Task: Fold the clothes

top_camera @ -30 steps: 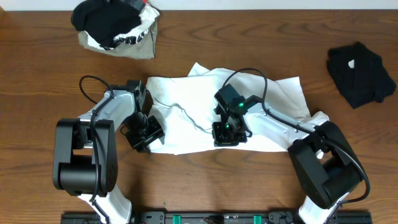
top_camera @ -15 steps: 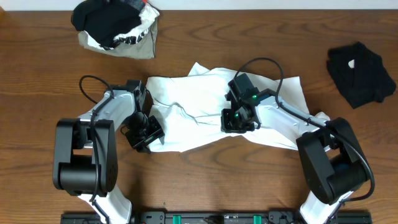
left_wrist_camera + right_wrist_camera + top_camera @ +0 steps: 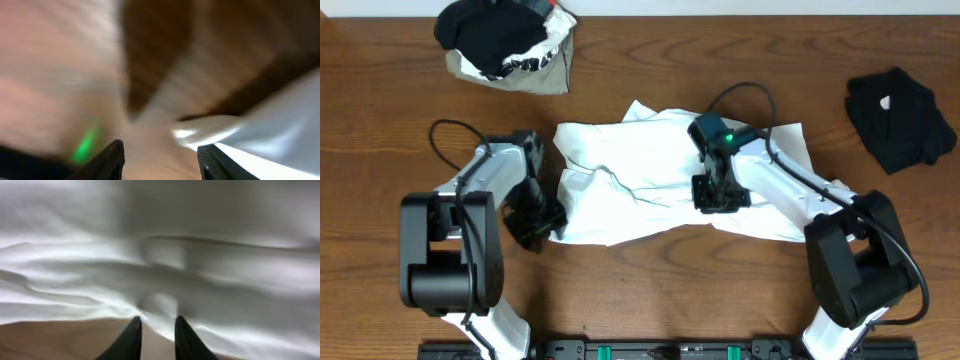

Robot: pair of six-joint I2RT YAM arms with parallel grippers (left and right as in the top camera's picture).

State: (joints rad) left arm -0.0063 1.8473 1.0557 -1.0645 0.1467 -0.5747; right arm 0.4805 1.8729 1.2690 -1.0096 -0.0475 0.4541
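The white T-shirt [image 3: 650, 180] lies rumpled across the middle of the tabletop [image 3: 650, 300], not yet in any neat fold. Its near edge climbs from the left corner up toward the right arm. The right fingers [image 3: 131, 340] stand narrow over that edge, and the cloth puckers into a small peak just at their tips. They stand a little apart, with no fold of the shirt pinched between them. The left fingers [image 3: 114, 159] stand moderately apart at the shirt's near left corner, with blurred wood between them and white cloth off to one side. That view is badly smeared, so I cannot tell whether they touch the shirt. Farther out, a heap of black, printed and olive-grey clothes [image 3: 505, 40] sits at the far left, and a black garment [image 3: 900, 115] lies well apart at the right.

The likeliest trouble is the thin pinch — so little cloth between the right fingers could slip out as the edge is carried, dropping it in a fresh crumple. With the left corner unheld, a pull from the right may also drag the whole shirt sideways instead of folding it, leaving the edges skewed
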